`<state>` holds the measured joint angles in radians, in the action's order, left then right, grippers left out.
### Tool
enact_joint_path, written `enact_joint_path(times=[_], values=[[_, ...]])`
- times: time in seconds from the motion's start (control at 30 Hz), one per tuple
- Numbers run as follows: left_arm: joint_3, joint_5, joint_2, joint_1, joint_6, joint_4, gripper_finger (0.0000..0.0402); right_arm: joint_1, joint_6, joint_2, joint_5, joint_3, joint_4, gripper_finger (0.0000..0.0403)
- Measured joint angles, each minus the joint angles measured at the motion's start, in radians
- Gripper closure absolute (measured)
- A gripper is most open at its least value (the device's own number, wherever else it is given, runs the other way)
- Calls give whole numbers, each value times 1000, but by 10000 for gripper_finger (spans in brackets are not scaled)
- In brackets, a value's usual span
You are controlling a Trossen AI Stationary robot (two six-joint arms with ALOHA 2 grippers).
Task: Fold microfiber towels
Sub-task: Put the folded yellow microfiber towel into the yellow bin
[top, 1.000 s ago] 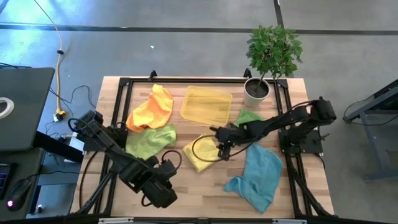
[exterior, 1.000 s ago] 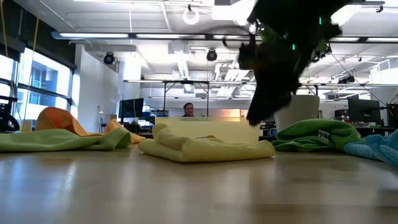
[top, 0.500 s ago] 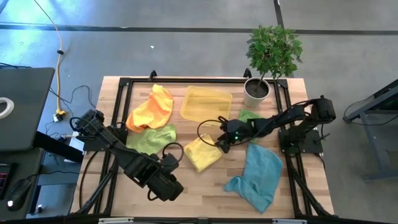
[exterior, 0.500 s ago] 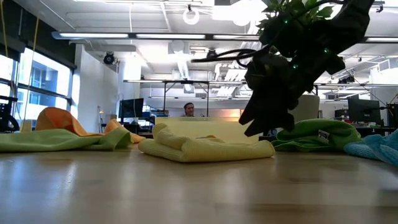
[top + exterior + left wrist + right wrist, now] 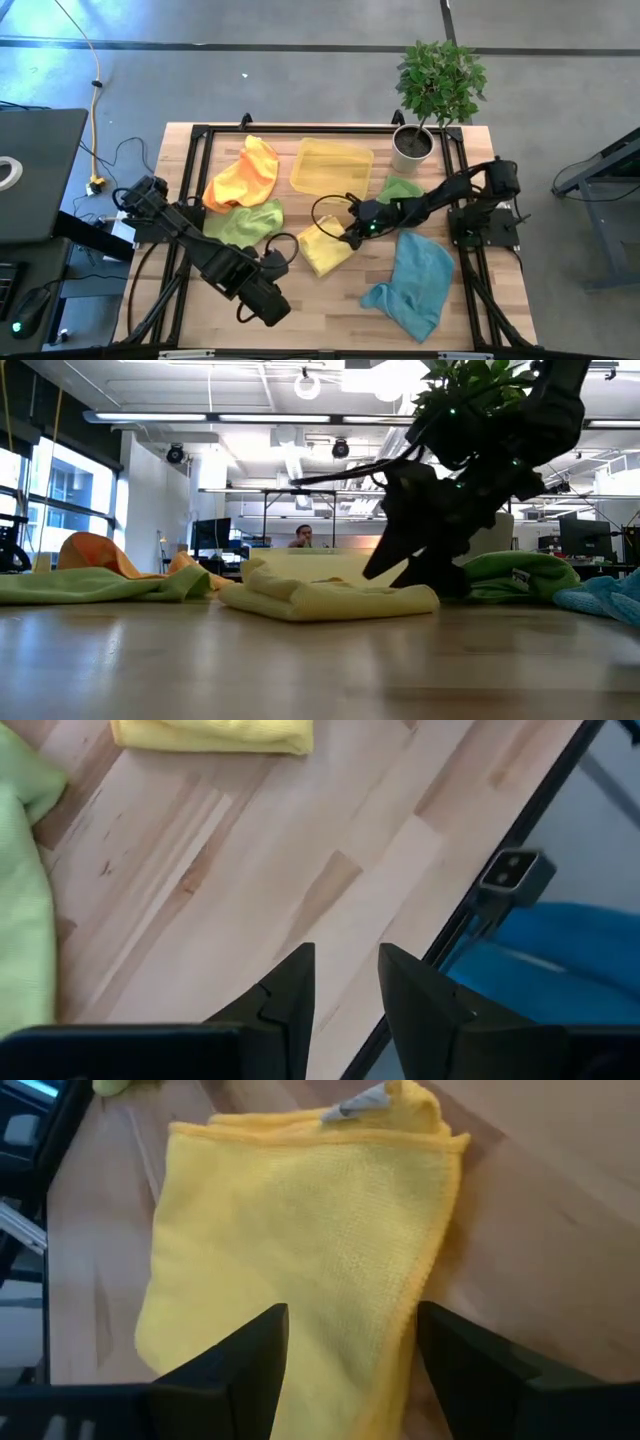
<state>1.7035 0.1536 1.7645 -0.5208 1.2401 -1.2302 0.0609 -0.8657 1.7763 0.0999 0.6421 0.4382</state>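
A folded yellow towel (image 5: 325, 245) lies flat at the table's middle; it also shows in the low view (image 5: 330, 598) and the right wrist view (image 5: 300, 1230). My right gripper (image 5: 352, 232) is open, low at the towel's right edge, its fingers (image 5: 240, 1365) spread on either side of that edge. My left gripper (image 5: 265, 300) waits near the front edge with its fingers (image 5: 295, 985) slightly apart and empty. The other towels lie loose on the wood: orange (image 5: 245, 172), light green (image 5: 243, 225), a second green (image 5: 400, 188) and teal (image 5: 410, 282). My right gripper comes slanting from the table's right, low over the yellow towel's right edge (image 5: 425, 1280). I cannot tell whether its fingers touch the cloth. The towel lies flat on the table.
A shallow yellow tray (image 5: 332, 168) stands at the back middle, and a potted plant (image 5: 412, 148) at the back right corner. A black frame (image 5: 200, 135) runs round the tabletop. Bare wood shows at the front middle (image 5: 320, 305).
My right gripper has come down toward the table beside the yellow towel's right edge and has tipped from pointing steeply down to a flatter slant. The towel has stayed where it was.
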Motion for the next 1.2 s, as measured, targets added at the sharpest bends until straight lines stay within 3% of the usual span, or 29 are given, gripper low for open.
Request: enact_joint_path(times=[0.13,0.33,0.73,0.97,1.2], values=[[-1,-14,-12,12,-61,-67,300,43,33,73,-41,84,-26,187],[-1,8,-58,16,-66,-210,300,74,73,151,-112,235,-221,203],[-1,138,-174,3,-114,-297,300,63,106,212,-155,315,-251,390],[0,213,-232,-13,-162,-298,300,44,94,180,-149,314,-260,400],[0,262,-282,-23,-204,-300,300,5,332,109,-152,362,-369,402]])
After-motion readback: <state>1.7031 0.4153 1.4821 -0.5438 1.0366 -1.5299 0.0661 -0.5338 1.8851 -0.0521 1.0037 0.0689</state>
